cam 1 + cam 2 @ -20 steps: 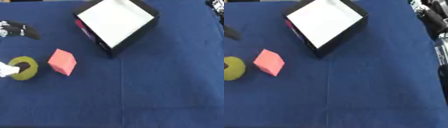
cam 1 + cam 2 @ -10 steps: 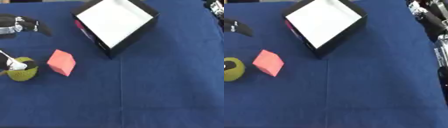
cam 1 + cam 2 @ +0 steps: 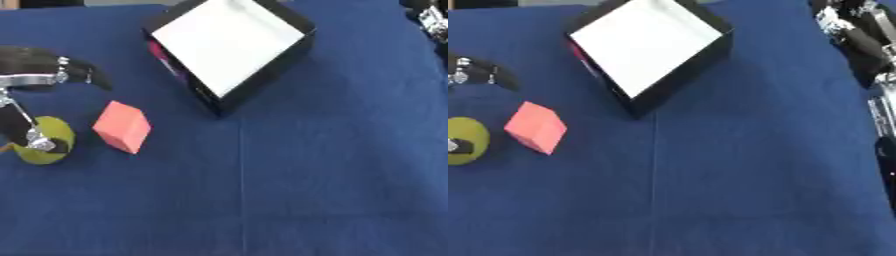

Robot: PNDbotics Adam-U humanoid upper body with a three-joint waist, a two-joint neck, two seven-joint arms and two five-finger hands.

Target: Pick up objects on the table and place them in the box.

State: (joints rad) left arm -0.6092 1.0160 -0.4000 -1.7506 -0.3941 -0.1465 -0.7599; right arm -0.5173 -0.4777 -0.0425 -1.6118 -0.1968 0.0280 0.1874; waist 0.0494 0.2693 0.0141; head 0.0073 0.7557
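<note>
Box [image 3: 229, 50], black-walled with a white floor, sits at the far centre of the blue tablecloth [image 3: 289, 190], turned so that one corner points toward us. We see nothing lying on its white floor. Two objects lie at the left, near the table edge: a pink block [image 3: 122, 126], and just beside it on the left a yellow-green round object [image 3: 467, 140]. The block and the round object do not touch, and both are well apart from the box.

We locate the left hand [image 3: 35, 107] at the left edge, directly over the yellow-green object. One finger [image 3: 37, 139] reaches down onto the object's top; a second dark finger arches above it, toward the far side. We cannot tell whether the fingers close round the object.

We see the right hand [image 3: 859, 35] at the far right edge, clear of all objects. We cannot tell its finger state.
</note>
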